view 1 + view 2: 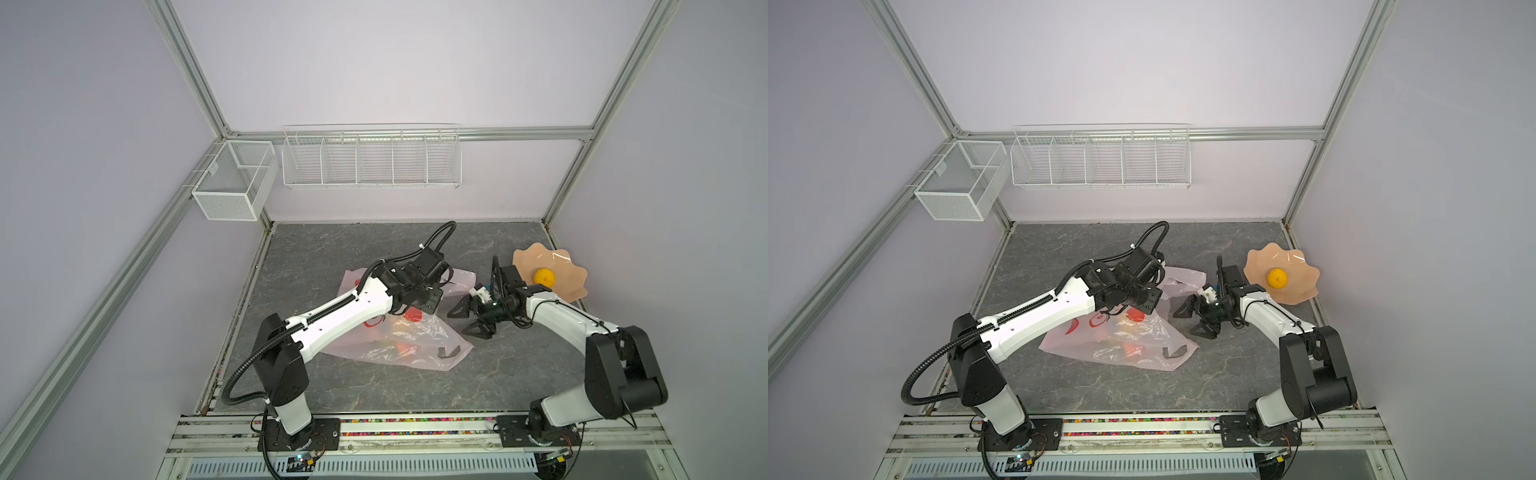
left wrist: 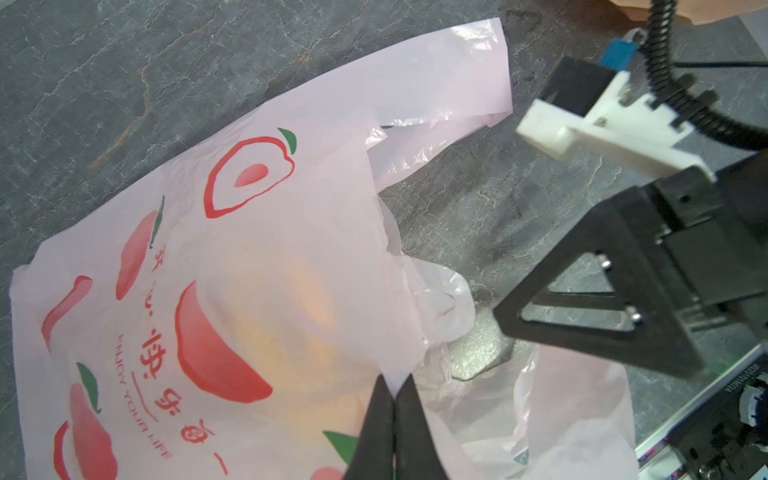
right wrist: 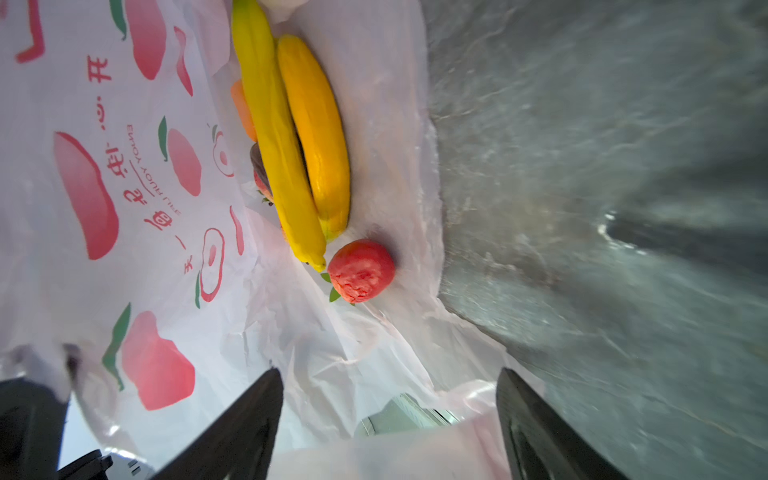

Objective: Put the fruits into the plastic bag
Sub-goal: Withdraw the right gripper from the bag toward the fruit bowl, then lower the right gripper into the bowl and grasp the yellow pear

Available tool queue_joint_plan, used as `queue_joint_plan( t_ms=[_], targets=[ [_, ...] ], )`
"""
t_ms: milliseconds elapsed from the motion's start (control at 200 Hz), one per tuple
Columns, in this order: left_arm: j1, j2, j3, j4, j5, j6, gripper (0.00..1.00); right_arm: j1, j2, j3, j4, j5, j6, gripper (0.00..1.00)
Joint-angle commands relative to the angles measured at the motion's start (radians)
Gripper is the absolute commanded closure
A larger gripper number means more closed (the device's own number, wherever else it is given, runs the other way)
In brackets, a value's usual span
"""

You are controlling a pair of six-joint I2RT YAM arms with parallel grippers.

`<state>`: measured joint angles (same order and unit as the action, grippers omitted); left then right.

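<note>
Right wrist view: inside the thin, crinkled pale-pink plastic bag (image 3: 124, 232) lie two smooth yellow bananas (image 3: 270, 124) and a pitted red strawberry (image 3: 360, 270); darker fruit behind is mostly hidden. The right gripper (image 3: 388, 374) gapes empty at its mouth; the left gripper (image 2: 395, 382) pinches the film. A round orange (image 1: 544, 276) sits on the wavy peach plate (image 1: 573, 278), two o'clock from the bag.
</note>
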<state>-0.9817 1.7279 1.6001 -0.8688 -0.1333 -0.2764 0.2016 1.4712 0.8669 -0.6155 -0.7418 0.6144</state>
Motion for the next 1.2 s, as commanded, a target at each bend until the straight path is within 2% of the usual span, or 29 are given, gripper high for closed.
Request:
queue_joint_plan(
  t_ms=[0,280,525,685,905,1195],
  targets=[
    [0.005,-0.009,-0.008,0.005,-0.004,-0.006,1.00,-0.069,-0.042,0.021,-0.186,0.067,-0.128,0.18],
    [0.004,-0.009,-0.009,0.008,-0.002,-0.009,1.00,-0.221,-0.048,0.272,-0.509,0.407,-0.295,0.19],
    [0.005,-0.006,-0.009,0.007,-0.005,-0.006,1.00,-0.336,0.000,0.463,-0.615,0.667,-0.366,0.19],
    [0.005,-0.001,0.000,0.000,-0.005,0.001,1.00,-0.389,0.026,0.532,-0.606,0.805,-0.382,0.15],
    [0.004,0.012,0.025,-0.016,-0.009,0.015,1.00,-0.408,0.079,0.617,-0.562,0.927,-0.405,0.00],
    [0.004,0.021,0.046,-0.033,-0.008,0.016,1.00,-0.455,0.218,0.714,-0.509,0.906,-0.422,0.08]
  ],
)
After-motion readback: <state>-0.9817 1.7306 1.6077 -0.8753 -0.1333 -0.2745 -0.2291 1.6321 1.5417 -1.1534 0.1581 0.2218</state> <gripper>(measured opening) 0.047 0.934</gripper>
